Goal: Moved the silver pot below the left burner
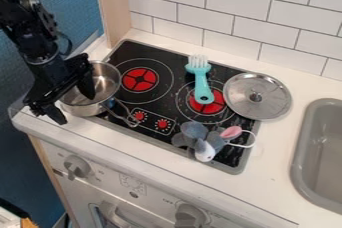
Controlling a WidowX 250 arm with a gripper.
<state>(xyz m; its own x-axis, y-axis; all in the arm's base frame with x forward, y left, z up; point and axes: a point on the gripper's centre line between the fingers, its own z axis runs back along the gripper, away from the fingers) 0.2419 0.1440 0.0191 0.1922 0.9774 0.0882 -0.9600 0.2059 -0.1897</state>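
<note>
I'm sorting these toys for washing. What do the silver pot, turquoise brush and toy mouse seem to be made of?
The silver pot looks like polished metal, probably steel: its walls carry bright reflections. The turquoise brush seems to be smooth plastic, given its evenly coloured handle. The toy mouse looks like soft plush or felt, matte and floppy-eared.

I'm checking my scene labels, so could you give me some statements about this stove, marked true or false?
1. The claw is at the silver pot. True.
2. The lid covers the pot. False: the lid lies at the right of the stovetop.
3. The turquoise utensil's white end points toward the tiled wall. True.
4. The toy mouse is in the sink. False: the toy mouse lies at the stovetop's front.
</note>
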